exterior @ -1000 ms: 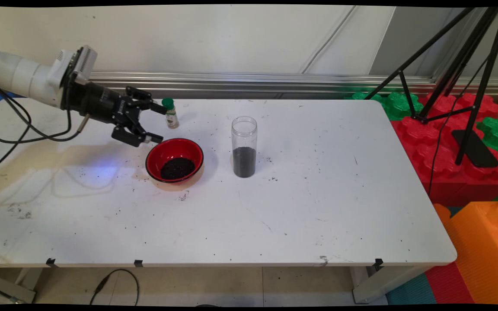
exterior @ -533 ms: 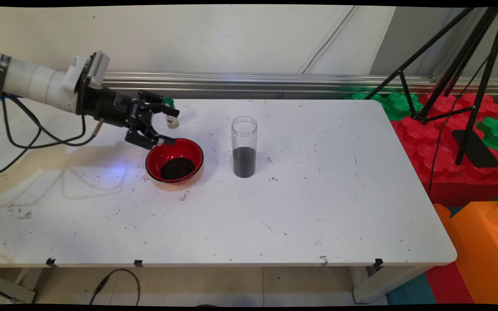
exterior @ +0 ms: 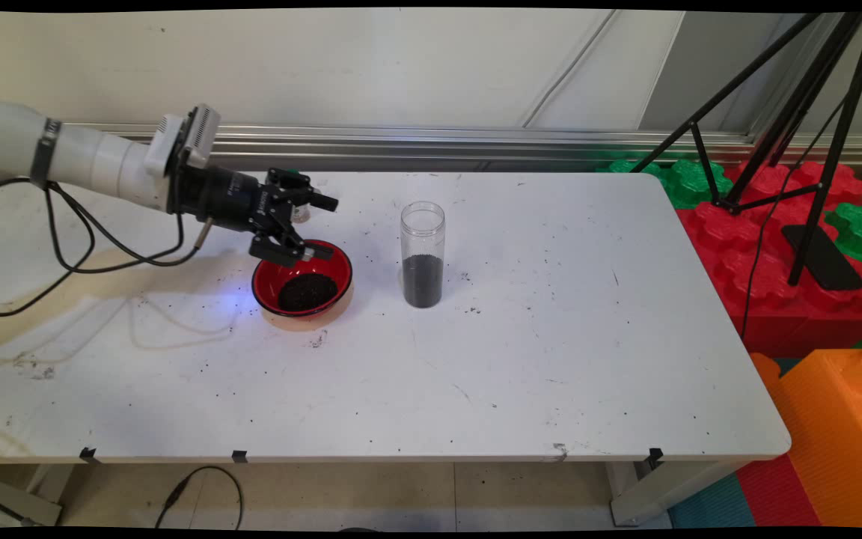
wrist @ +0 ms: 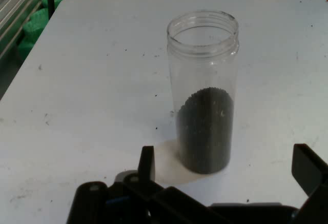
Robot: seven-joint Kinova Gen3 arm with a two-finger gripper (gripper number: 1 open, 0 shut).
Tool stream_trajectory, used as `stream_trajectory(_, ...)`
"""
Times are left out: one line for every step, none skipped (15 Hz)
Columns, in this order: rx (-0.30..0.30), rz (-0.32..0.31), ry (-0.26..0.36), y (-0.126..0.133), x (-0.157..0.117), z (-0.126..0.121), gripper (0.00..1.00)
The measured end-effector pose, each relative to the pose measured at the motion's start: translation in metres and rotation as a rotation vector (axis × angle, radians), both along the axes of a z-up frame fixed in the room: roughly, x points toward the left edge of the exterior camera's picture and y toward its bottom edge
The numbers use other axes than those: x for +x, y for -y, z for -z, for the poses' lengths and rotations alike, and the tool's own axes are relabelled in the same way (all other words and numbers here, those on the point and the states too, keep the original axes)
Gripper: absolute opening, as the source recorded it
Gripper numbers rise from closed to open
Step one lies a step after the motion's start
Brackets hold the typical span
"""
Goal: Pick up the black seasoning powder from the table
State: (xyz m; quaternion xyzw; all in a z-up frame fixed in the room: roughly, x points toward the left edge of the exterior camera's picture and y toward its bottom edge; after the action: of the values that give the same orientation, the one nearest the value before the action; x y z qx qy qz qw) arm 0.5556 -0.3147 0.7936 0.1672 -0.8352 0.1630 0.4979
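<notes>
Gripper (exterior: pixel 320 227) spread wide, holding nothing, hovering over the far-left rim of a red bowl (exterior: pixel 302 279), aimed toward a clear jar (exterior: pixel 423 254).

Near to far: white table (exterior: pixel 416 389) front area bare apart from dark specks; red bowl with black rim sits left of centre, dark grains in its bottom; clear jar stands upright just right of the bowl, apart from it, no lid, roughly the lower third filled with dark grains. Hand view: jar (wrist: pixel 204 112) upright ahead, centred between the two open fingers (wrist: pixel 146 163), not touching either. Behind the gripper a small green-capped bottle (exterior: pixel 298 212) is mostly hidden. Far right, off the table: tripod (exterior: pixel 798 112) on red, green and orange foam blocks (exterior: pixel 783 247).
</notes>
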Motion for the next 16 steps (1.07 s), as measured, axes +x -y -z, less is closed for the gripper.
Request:
stream_trajectory(-0.001,0.0,-0.006,0.001,-0.003,0.003,1.0)
stream_trajectory(-0.002,0.0,-0.014,0.003,-0.007,0.006,1.0)
stream_trajectory(-0.003,0.0,-0.02,0.004,-0.01,0.009,1.0)
stream_trajectory(-0.005,0.0,-0.027,0.006,-0.013,0.012,1.0)
stream_trajectory(-0.007,0.001,-0.036,0.007,-0.017,0.015,1.0)
stream_trajectory(-0.009,0.002,-0.044,0.009,-0.021,0.019,1.0)
stream_trajectory(-0.012,0.003,-0.052,0.01,-0.025,0.023,1.0)
stream_trajectory(-0.014,0.004,-0.059,0.012,-0.028,0.026,1.0)
stream_trajectory(-0.017,0.005,-0.066,0.013,-0.031,0.03,1.0)
stream_trajectory(-0.021,0.006,-0.073,0.014,-0.035,0.034,1.0)
stream_trajectory(-0.024,0.007,-0.08,0.015,-0.038,0.038,1.0)
stream_trajectory(-0.026,0.008,-0.085,0.016,-0.04,0.04,1.0)
stream_trajectory(-0.028,0.009,-0.09,0.017,-0.042,0.043,1.0)
stream_trajectory(-0.03,0.009,-0.094,0.018,-0.044,0.046,1.0)
stream_trajectory(-0.032,0.01,-0.1,0.02,-0.047,0.049,1.0)
stream_trajectory(-0.034,0.01,-0.105,0.021,-0.05,0.053,1.0)
